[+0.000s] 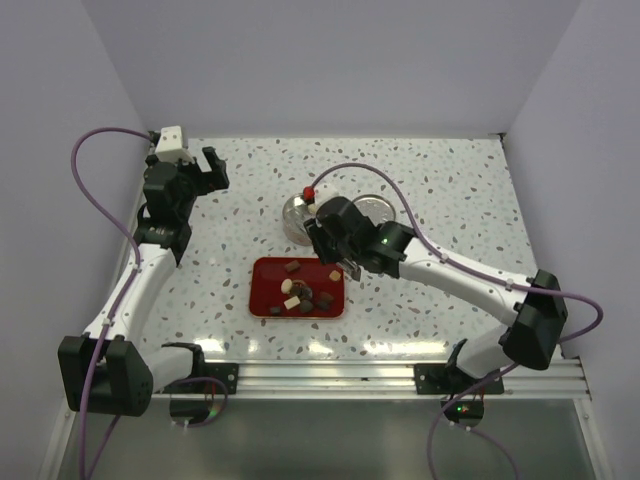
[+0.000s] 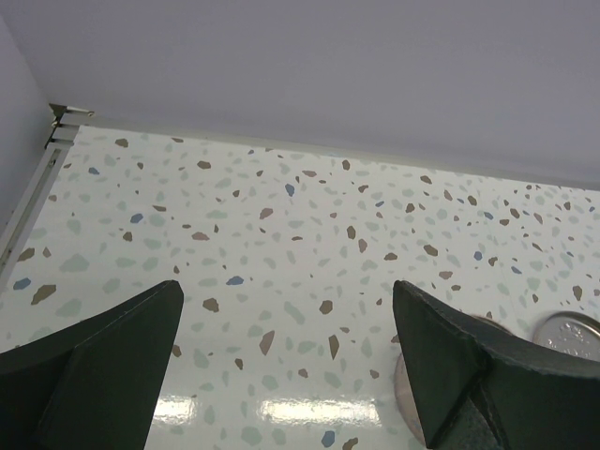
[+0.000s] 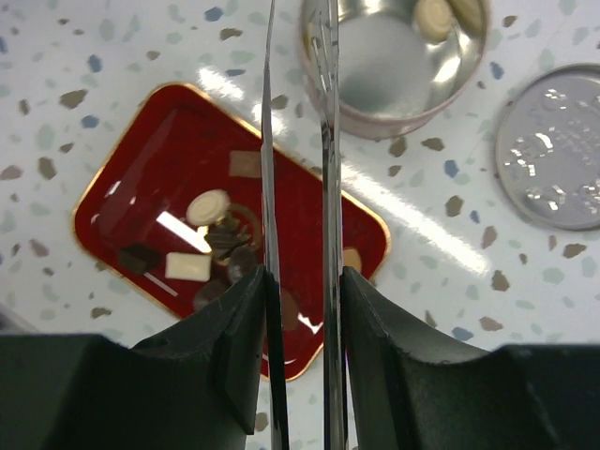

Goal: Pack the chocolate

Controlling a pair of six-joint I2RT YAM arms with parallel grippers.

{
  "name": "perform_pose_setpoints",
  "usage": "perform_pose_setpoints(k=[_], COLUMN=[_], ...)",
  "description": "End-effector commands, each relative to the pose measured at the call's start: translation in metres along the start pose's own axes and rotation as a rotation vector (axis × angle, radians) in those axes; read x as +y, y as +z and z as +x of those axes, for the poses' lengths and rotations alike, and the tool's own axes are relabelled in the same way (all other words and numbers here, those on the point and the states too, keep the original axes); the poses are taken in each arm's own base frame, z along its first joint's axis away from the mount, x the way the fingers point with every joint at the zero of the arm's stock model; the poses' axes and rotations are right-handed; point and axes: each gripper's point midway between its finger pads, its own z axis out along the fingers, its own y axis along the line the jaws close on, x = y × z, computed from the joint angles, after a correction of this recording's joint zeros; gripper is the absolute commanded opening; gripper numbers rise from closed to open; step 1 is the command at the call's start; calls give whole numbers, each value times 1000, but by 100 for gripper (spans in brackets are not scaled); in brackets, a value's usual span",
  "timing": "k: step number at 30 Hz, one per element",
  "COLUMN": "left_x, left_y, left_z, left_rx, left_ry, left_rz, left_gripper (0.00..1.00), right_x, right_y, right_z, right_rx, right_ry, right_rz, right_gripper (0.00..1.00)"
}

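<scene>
Our right gripper [image 3: 300, 281] pinches tweezers [image 3: 328, 187] above chocolate [image 3: 208, 204] on a red tray [image 3: 141, 178]; left gripper [image 2: 288, 300] gapes empty over speckled table [image 2: 281, 206], lilac walls [image 2: 328, 66].

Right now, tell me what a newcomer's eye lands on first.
The red tray at mid-table stands out, scattered with chocolate. Next come the long tweezers clamped in the right gripper, reaching toward the open tin, which holds two cream pieces. The left gripper hangs open at the far left, holding nothing.

glossy red tray [image 3: 131, 187], shiny metal tin [image 3: 380, 120]
</scene>
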Motion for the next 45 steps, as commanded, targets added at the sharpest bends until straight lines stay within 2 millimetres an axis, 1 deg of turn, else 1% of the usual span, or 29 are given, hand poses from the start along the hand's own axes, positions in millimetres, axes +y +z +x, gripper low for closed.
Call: perform_pose_setpoints(k=[1,2,3,4,5,6,9,12,17,20,23,33,38,45], left_x=[-4,-4,-4,-4,-4,-5,-5,-5,-5,-6,-7,-6,-7,-6], left_y=[2,2,2,3,3,3,2,2,5,5,5,4,3,4], left_z=[-7,-6,-6,-5,-5,-5,-6,-6,-3,-3,-3,-3,-3,-2], left_rx=[-16,-15,-15,-12,-10,-11,-13,-13,-4,-4,-3,-3,-3,-1], left_ry=[-12,-12,-13,-14,-14,-13,-15,-15,-16,-17,-19,-19,-18,-17], left_rz=[10,10,10,11,10,12,14,14,15,18,23,20,21,18], left_gripper=[100,100,100,100,100,100,100,100,100,100,100,100,100,100], right_x=[30,34,40,42,43,43,44,44,48,49,49,49,52,52], right_y=[-23,-25,-24,-24,-22,-19,-15,-15,-14,-9,-4,10,18,23], right_z=[7,11,21,28,33,45,61,67,70,82,91,88,93,96], right_rx=[-5,2,24,39,53,81,118,131,147,181,198,184,197,205], right_ry=[55,61,68,71,71,75,73,72,74,68,73,47,36,24], right_rz=[-91,-102,-113,-123,-124,-118,-115,-113,-125,-124,-121,-98,-97,-93], right_gripper=[39,39,39,39,40,40,41,44,45,45,46,50,52,53])
